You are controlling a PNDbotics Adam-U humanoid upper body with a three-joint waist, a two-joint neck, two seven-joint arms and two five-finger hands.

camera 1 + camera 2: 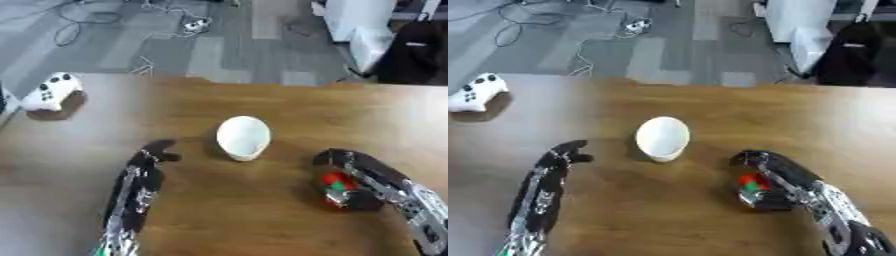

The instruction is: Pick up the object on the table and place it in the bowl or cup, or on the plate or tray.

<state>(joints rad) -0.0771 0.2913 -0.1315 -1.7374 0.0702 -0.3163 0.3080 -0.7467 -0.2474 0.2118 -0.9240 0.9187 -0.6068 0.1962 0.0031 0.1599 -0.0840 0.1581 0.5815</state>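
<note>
A white cup (pixel 242 137) stands upright in the middle of the wooden table (pixel 289 107). To its right my right hand (pixel 363 172) lies low on the table with its fingers open around a small red and green object (pixel 334 183); part of the object is hidden by the fingers. My left hand (pixel 147 167) is held above the table left of the cup, a short gap away from it, fingers relaxed and holding nothing.
A white game controller (pixel 51 92) lies at the far left of the table. Beyond the table's far edge are grey floor tiles with cables and a power strip (pixel 194 23), plus a white cabinet (pixel 359 25) at the upper right.
</note>
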